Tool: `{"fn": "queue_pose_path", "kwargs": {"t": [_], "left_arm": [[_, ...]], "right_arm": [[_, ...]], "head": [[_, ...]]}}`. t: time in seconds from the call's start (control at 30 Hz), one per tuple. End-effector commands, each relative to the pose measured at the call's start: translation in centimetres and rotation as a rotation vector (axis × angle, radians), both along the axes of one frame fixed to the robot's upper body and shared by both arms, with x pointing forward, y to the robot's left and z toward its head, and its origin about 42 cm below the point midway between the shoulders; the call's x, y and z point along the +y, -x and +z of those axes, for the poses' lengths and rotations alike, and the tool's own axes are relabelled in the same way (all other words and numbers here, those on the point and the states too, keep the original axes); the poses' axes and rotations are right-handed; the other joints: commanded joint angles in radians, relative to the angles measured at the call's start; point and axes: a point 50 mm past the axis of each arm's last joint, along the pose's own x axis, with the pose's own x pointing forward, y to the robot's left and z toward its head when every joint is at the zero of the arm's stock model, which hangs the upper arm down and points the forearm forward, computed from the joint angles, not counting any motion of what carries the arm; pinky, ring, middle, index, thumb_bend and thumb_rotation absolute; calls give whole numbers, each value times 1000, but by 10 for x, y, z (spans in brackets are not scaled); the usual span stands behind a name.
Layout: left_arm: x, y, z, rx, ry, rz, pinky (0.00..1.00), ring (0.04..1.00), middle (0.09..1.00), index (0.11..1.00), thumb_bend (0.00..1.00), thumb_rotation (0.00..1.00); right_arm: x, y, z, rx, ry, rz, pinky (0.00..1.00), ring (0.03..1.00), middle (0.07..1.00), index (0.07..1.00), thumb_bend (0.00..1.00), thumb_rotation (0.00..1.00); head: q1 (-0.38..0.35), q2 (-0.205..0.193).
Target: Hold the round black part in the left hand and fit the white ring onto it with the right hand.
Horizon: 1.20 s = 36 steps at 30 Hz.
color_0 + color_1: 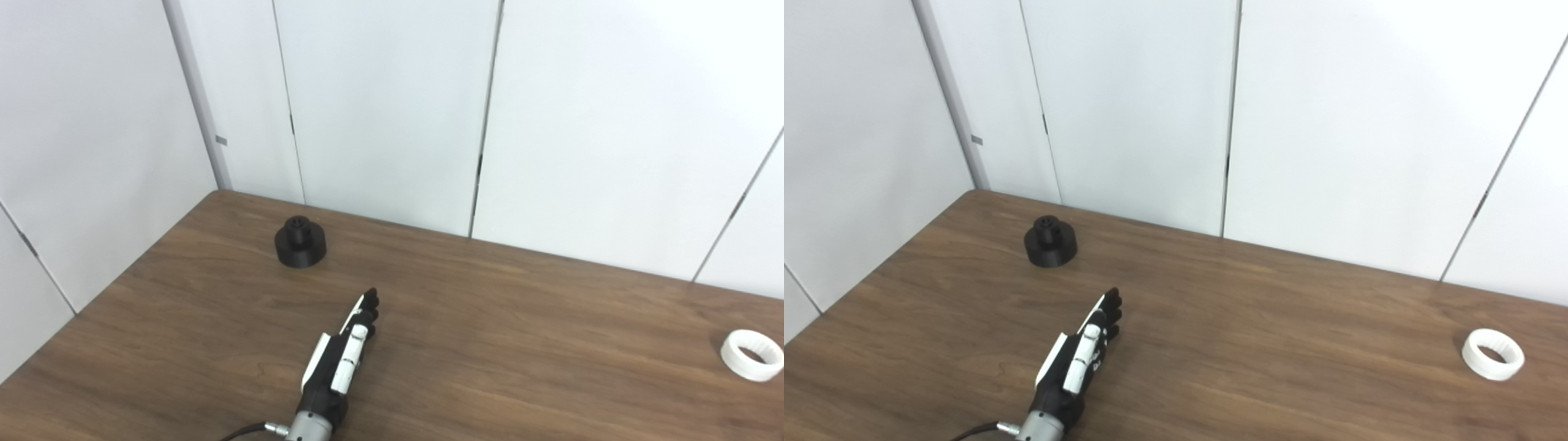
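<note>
The round black part [300, 242] stands on the wooden table [490, 318] near its far left corner, a small hub on top. The white ring [752, 354] lies flat at the table's far right. My left hand [340, 361] reaches in from the bottom edge, fingers stretched out straight and pointing up toward the black part, about half a hand's length short of it. It holds nothing. My right hand is out of view.
White wall panels [392, 110] close off the table at the back and the left. The table's left edge [104, 288] runs diagonally close to the black part.
</note>
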Motion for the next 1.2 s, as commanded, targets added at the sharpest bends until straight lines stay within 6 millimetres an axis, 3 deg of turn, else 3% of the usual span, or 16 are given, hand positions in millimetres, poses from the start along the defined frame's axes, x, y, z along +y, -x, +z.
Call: {"fn": "queue_pose_path", "kwargs": {"t": [0.0, 0.37, 0.53, 0.57, 0.7, 0.8, 0.97, 1.17], "left_arm": [[0, -8, 16, -72, -8, 1, 1000, 1000, 1000, 1000, 549, 990], [-1, -7, 18, -71, -11, 5, 1000, 1000, 1000, 1000, 540, 988], [2, -5, 22, -50, -48, -1, 1000, 1000, 1000, 1000, 639, 778], [4, -6, 26, -66, -69, -1, 1000, 1000, 1000, 1000, 644, 766], [13, -10, 44, -144, -115, 17, 994, 998, 1000, 1000, 655, 513], [25, -16, 59, -175, -162, 54, 970, 987, 997, 1000, 702, 450], [60, -30, 94, -194, -339, 134, 979, 997, 1000, 1000, 782, 425], [95, -44, 130, -178, -452, 233, 976, 988, 999, 994, 842, 483]], "right_arm": [[-2, -2, 7, -9, 22, 15, 1000, 1000, 1000, 1000, 633, 1000], [-4, -2, 6, -14, 25, 22, 1000, 1000, 1000, 1000, 608, 1000], [-1, 0, 8, -15, 19, 20, 1000, 1000, 1000, 1000, 604, 1000], [0, 0, 9, -15, 21, 21, 1000, 1000, 1000, 1000, 605, 1000], [2, 2, 11, -17, 25, 26, 1000, 1000, 1000, 1000, 594, 1000], [5, 3, 13, -12, 29, 20, 1000, 1000, 1000, 1000, 592, 1000], [10, 3, 13, -14, 18, 20, 1000, 1000, 1000, 1000, 590, 1000], [13, 3, 12, -12, 10, 23, 1000, 1000, 1000, 1000, 608, 1000]], "head": [[2, 1], [4, 5], [12, 4], [14, 7], [18, 9], [18, 8], [18, 8], [18, 8]]}}
